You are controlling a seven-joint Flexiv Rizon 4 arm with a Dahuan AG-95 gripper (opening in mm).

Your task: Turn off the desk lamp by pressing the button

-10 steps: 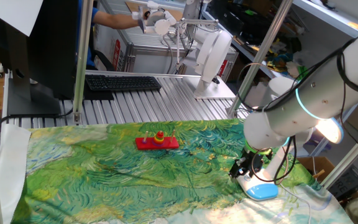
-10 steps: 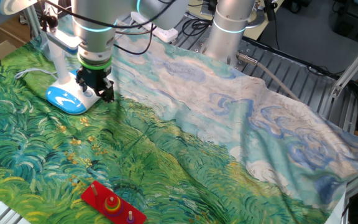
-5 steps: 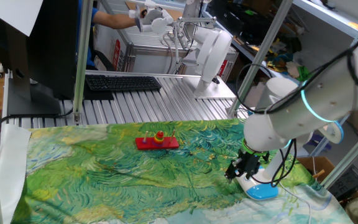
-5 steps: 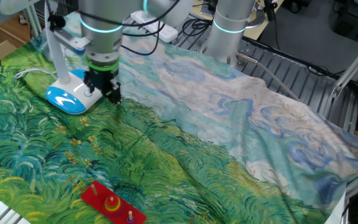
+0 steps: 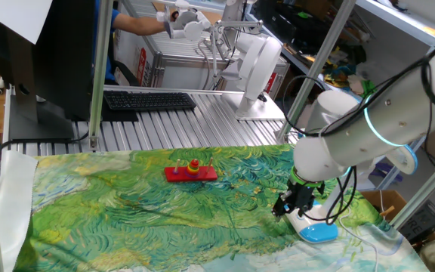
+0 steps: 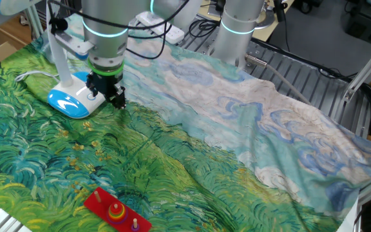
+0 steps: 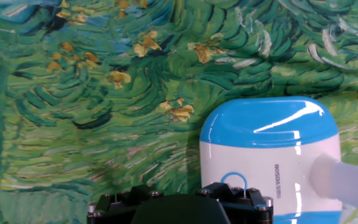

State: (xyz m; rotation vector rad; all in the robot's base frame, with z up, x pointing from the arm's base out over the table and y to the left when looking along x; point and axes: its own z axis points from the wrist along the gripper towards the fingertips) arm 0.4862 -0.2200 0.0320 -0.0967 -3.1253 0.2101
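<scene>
The desk lamp has a white base rimmed light blue (image 5: 316, 230) on the painted cloth at the right; it also shows in the other fixed view (image 6: 68, 102) and the hand view (image 7: 269, 146). Its slanted stem (image 6: 60, 55) rises to the head (image 5: 406, 160), which shows no glow. The button (image 7: 234, 181) is a small ring mark on the white plate, half hidden by my gripper's dark body. My gripper (image 5: 288, 202) hangs low at the base's edge, beside the stem (image 6: 109, 94). The fixed views show the fingertips.
A red toy board with small pegs (image 5: 191, 172) lies mid-cloth, also at the near edge of the other fixed view (image 6: 116, 211). The cloth (image 6: 237, 148) is wrinkled. A keyboard (image 5: 148, 100) and another white lamp (image 5: 254, 72) stand behind on the ribbed table.
My gripper has shifted a little off the lamp base toward the cloth, mostly in the first half second. The lamp head's warm glow has gone out.
</scene>
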